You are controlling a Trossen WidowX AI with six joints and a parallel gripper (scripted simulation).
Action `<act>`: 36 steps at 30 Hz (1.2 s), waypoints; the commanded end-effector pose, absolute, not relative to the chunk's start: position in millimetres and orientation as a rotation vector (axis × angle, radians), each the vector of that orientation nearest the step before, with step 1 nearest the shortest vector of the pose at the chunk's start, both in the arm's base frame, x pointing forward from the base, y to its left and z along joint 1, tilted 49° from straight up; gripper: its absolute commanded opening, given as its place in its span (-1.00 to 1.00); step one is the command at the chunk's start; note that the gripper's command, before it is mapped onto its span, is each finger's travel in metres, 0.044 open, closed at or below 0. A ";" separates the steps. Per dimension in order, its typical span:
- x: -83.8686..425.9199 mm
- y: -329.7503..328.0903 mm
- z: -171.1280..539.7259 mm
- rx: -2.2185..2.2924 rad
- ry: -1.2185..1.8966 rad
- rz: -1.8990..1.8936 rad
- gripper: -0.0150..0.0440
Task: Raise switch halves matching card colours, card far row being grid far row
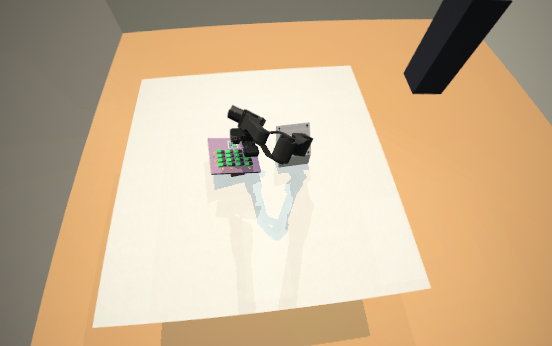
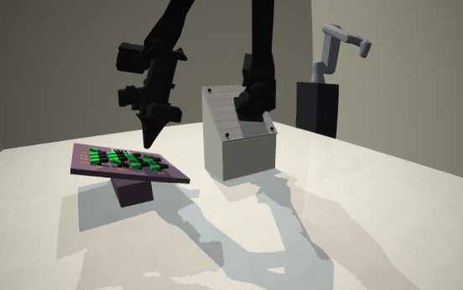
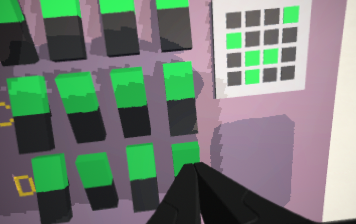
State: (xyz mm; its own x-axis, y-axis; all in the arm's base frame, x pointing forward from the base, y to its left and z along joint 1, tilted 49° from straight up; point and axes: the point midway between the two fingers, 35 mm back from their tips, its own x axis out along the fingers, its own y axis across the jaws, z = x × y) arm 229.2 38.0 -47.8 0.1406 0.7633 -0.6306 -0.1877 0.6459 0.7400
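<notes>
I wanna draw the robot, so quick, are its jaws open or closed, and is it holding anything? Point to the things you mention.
Gripper (image 1: 250, 153) (image 2: 147, 147) (image 3: 193, 172): jaws closed, holding nothing, tips above the switch panel (image 1: 215, 144) (image 2: 130, 176) (image 3: 320, 120).

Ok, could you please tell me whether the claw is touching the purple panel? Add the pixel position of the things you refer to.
Apart: the exterior view shows the claw's (image 2: 147, 147) (image 3: 196, 164) tip above the panel (image 2: 176, 175) (image 3: 320, 107).

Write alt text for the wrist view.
Closed black gripper fingertips point at a mauve panel with rows of green-and-dark switches; a white card beside them shows a four-by-four grid of squares, five green, the rest dark grey.
</notes>
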 end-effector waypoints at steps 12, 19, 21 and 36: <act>229.5 48.1 -54.4 0.577 1.253 0.745 -0.49; 229.5 48.1 -54.4 0.577 1.253 0.745 -0.49; 229.5 48.1 -54.4 0.577 1.253 0.745 -0.49; 229.6 48.9 -55.0 0.577 1.253 0.745 -0.49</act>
State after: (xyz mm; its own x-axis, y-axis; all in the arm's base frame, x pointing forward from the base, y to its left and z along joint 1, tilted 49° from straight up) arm 229.5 47.9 -55.3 0.1363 0.7649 -0.6296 -0.1854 0.6440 0.7422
